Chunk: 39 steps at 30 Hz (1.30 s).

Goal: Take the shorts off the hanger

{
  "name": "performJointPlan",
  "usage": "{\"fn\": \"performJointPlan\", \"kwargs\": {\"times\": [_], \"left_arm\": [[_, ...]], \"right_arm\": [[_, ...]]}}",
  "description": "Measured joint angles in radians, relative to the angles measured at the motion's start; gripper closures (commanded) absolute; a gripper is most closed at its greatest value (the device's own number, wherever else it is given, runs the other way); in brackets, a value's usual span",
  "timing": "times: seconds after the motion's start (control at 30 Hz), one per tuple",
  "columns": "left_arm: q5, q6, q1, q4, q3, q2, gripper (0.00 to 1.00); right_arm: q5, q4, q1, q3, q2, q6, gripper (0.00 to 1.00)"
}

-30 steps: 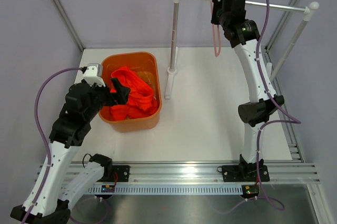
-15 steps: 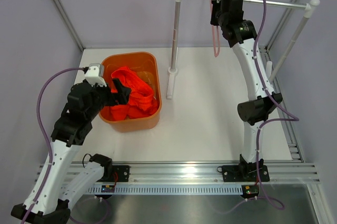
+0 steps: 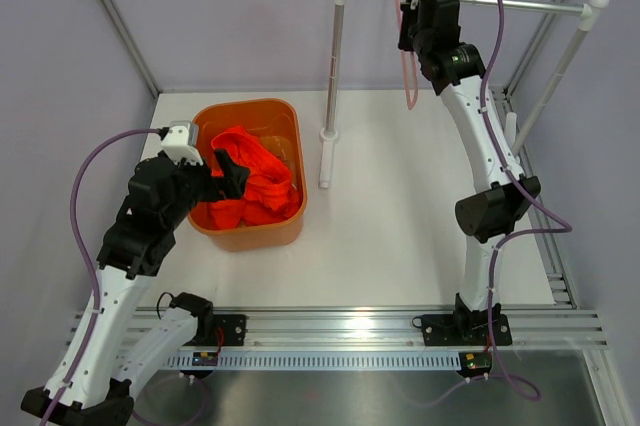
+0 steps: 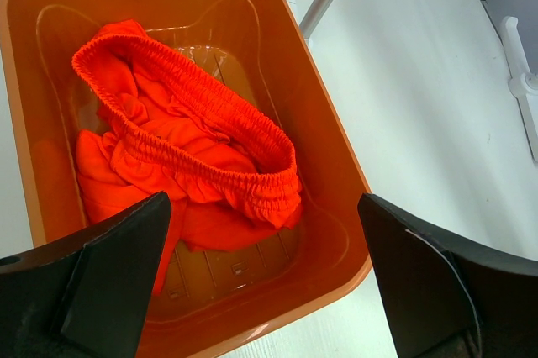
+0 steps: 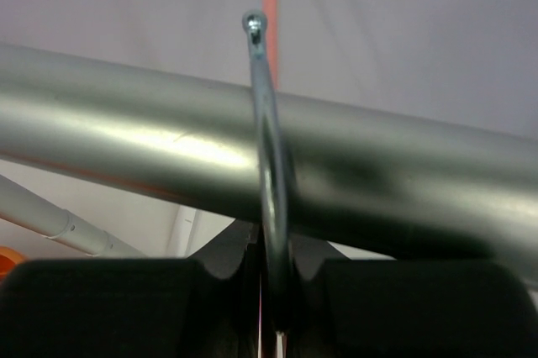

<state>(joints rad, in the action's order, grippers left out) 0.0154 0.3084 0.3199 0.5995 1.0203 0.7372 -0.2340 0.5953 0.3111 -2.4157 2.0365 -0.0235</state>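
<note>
The red-orange shorts (image 3: 255, 181) lie crumpled in the orange basket (image 3: 282, 116); in the left wrist view the shorts (image 4: 185, 135) show their elastic waistband. My left gripper (image 3: 232, 174) is open and empty, just above the basket's near-left rim. The pale-pink hanger (image 3: 407, 66) hangs bare at the silver rail (image 3: 520, 9). My right gripper (image 3: 412, 16) is shut on the hanger's metal hook (image 5: 267, 148), which curves over the rail (image 5: 126, 131) in the right wrist view.
The rail rests on two white posts, the left one (image 3: 335, 76) standing on a base beside the basket, the right one (image 3: 565, 56) at the far right. A purple wall stands behind. Bare white table lies between basket and right arm.
My right gripper has come down a little with the hanger, bringing its hook down onto the rail. The left arm and the shorts have not moved.
</note>
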Motion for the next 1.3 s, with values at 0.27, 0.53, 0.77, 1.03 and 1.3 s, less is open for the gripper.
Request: {"fn": "performJointPlan", "kwargs": {"times": [0.27,0.53,0.77,1.03,1.3], "left_arm": [[0.004,-0.003,0.000,-0.003,-0.006,0.000,0.01],[0.005,-0.003,0.000,-0.003,-0.013,0.000,0.01],[0.005,-0.003,0.000,-0.003,-0.013,0.005,0.01],[0.004,-0.006,0.000,-0.003,-0.013,0.006,0.01],[0.003,-0.017,0.000,-0.003,-0.017,0.011,0.01]], "right_arm": [[0.000,-0.023,0.000,0.076,-0.052,-0.005,0.84],[-0.001,-0.018,0.000,0.092,-0.072,-0.015,0.59],[-0.001,-0.016,0.000,0.136,-0.148,-0.024,0.44],[-0.017,0.000,0.000,0.196,-0.264,-0.052,0.27],[-0.071,0.022,0.000,0.445,-0.475,-0.094,0.09]]}}
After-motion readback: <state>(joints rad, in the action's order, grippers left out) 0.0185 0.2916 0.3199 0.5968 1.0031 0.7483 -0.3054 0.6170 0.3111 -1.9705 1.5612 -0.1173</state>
